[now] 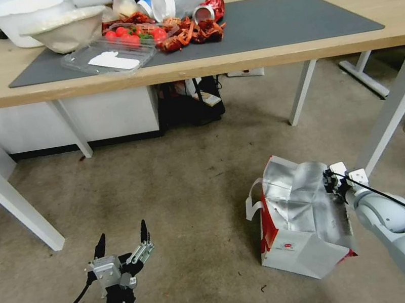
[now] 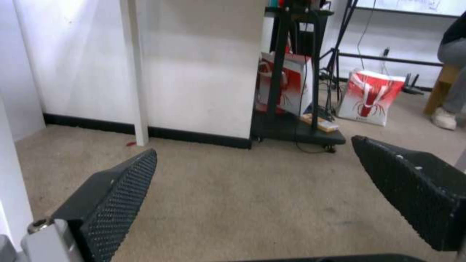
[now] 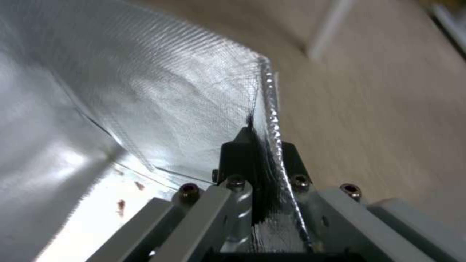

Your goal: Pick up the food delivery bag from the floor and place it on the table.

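Head view — right claw (image 1: 331, 183) pinches food delivery bag (image 1: 300, 218) rim.

White wall (image 2: 204, 72) with black skirting (image 2: 194, 136), dark wheeled stand (image 2: 296, 127) beside it.

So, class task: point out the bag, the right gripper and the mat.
bag (image 1: 299, 246), head view, white front panel.
right gripper (image 3: 264, 145), right wrist view, between fingertips pinching the foil rim.
mat (image 1: 289, 20), head view, bare grey area.
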{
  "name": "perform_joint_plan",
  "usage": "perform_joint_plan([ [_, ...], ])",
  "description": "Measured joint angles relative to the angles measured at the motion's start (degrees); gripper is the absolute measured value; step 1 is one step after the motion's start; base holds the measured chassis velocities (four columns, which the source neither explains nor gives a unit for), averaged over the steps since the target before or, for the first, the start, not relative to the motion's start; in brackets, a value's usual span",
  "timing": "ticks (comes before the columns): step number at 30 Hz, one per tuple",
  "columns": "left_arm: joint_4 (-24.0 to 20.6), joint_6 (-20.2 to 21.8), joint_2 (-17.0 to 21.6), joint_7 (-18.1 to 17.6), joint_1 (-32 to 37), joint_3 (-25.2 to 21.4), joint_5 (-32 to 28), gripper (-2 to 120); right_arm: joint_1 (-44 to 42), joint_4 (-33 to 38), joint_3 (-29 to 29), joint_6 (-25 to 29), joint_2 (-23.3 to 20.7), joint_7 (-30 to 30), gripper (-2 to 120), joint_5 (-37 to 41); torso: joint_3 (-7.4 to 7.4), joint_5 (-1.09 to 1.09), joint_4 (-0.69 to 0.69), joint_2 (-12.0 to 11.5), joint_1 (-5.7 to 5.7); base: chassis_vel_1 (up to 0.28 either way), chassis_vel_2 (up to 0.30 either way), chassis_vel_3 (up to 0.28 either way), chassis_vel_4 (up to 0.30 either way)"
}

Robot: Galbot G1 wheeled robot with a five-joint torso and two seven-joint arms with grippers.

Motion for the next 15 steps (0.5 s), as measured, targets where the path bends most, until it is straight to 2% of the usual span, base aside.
perform_joint_plan([
  [2, -0.61, 0.71, 0.00, 0.71, 0.00, -0.36, -0.67, 100, -0.97, 0.56, 1.01, 4.18, -0.82, -5.80, 0, -0.09, 0.00, -0.01, -0.01, 0.00, 0.00, 0.000, 0.000, 0.000, 0.000],
  [3, -0.61, 0.71, 0.00, 0.71, 0.00, -0.36, -0.67, 100, -0.97, 0.56, 1.01, 4.18, -0.82, -5.80, 0, -0.09, 0.00, -0.01, -0.01, 0.00, 0.00, 0.000, 0.000, 0.000, 0.000],
  [5, -0.74, 0.91, 0.00, 0.93, -0.23, -0.57, -1.14, 100, -1.71, 0.52, 2.19, 11.71, -2.15, -16.26, 0, 1.34, 0.00, -0.01, -0.01, 0.00, 0.00, 0.000, 0.000, 0.000, 0.000],
  [6, -0.74, 0.91, 0.00, 0.93, -0.23, -0.57, -1.14, 100, -1.71, 0.52, 2.19, 11.71, -2.15, -16.26, 0, 1.34, 0.00, -0.01, -0.01, 0.00, 0.00, 0.000, 0.000, 0.000, 0.000],
  [7, -0.74, 0.91, 0.00, 0.93, -0.30, -0.62, -1.18, 100, -1.78, 0.32, 2.70, 15.60, -2.88, -22.26, 0, 3.42, 0.00, -0.01, 0.00, 0.00, 0.01, 0.000, 0.000, 0.000, 0.000],
  [9, -0.80, 0.86, 0.00, 0.94, -0.31, -0.72, -1.18, 100, -1.61, 0.19, 3.23, 19.88, -3.69, -29.97, 0, 6.09, 0.00, 0.00, 0.00, 0.00, 0.00, 0.000, 0.000, 0.000, 0.000],
  [10, -0.85, 0.84, 0.00, 0.94, -0.30, -0.74, -1.18, 100, -1.46, 0.19, 3.37, 21.38, -4.02, -32.46, 0, 7.06, 0.00, -0.01, 0.00, 0.00, 0.00, 0.000, 0.000, 0.000, 0.000],
  [11, -0.85, 0.84, 0.00, 0.94, -0.30, -0.74, -1.18, 100, -1.46, 0.19, 3.37, 21.38, -4.02, -32.46, 0, 7.06, 0.00, -0.01, 0.00, 0.00, 0.00, 0.000, 0.000, 0.000, 0.000],
  [14, -1.02, 0.59, 0.00, 1.21, -0.16, -1.10, -1.04, 100, 0.51, -0.85, 3.75, 27.11, -5.28, -45.22, 0, 12.59, 0.00, -0.01, 0.01, 0.00, 0.00, 0.000, 0.000, 0.000, 0.000],
  [15, -1.02, 0.59, 0.00, 1.21, -0.16, -1.10, -1.04, 100, 0.51, -0.85, 3.75, 27.11, -5.28, -45.22, 0, 12.59, 0.00, -0.01, 0.01, 0.00, 0.00, 0.000, 0.000, 0.000, 0.000],
])
